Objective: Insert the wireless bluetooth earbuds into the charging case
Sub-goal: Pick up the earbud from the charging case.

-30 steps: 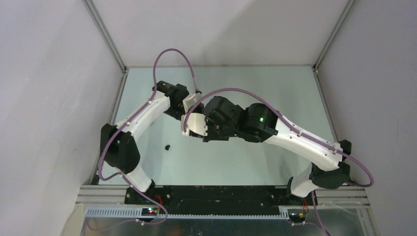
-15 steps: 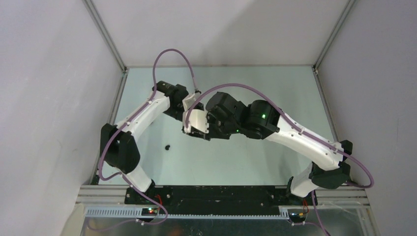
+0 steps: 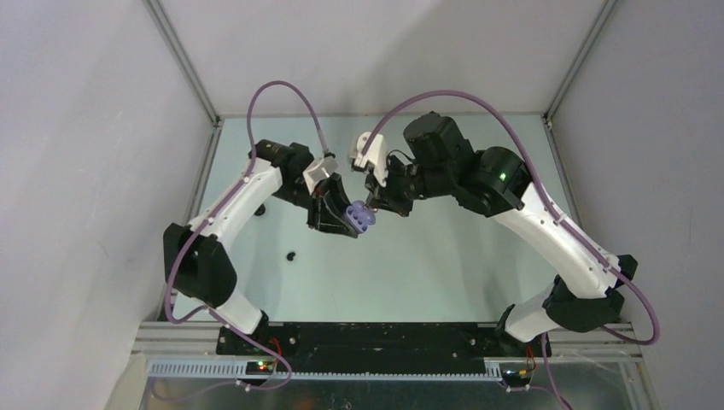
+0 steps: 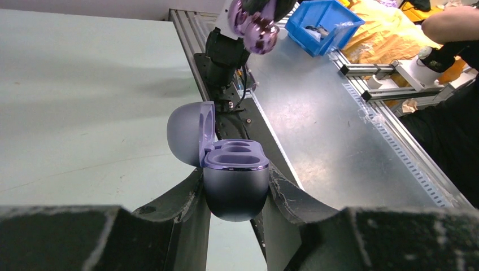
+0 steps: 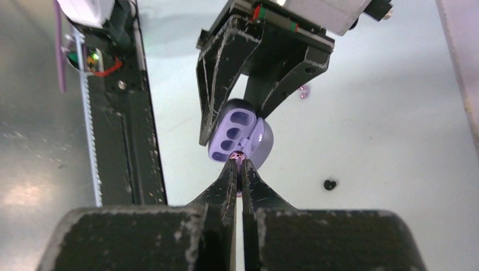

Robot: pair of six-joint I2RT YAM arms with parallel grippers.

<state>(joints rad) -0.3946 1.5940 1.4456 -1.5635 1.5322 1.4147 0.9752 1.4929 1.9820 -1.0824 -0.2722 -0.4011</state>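
Note:
My left gripper (image 4: 235, 183) is shut on the lilac charging case (image 4: 235, 186) and holds it above the table with its lid (image 4: 186, 132) open. The wells that show look empty. My right gripper (image 5: 238, 164) is shut on a pale lilac earbud (image 5: 239, 156) right at the case's (image 5: 240, 137) near rim. In the left wrist view that earbud (image 4: 255, 25) hangs above the case. In the top view the case (image 3: 361, 217) sits between both grippers. A black earbud (image 5: 330, 184) lies on the table, also in the top view (image 3: 291, 254). Another lilac earbud (image 5: 304, 92) lies farther off.
The pale green table (image 3: 444, 265) is walled by white panels at back and sides. A black rail and metal tray (image 3: 384, 337) run along the near edge. Purple cables arch over both arms.
The left gripper has barely moved. The right arm has swung up and back, and the case, hidden before, now shows in the left gripper.

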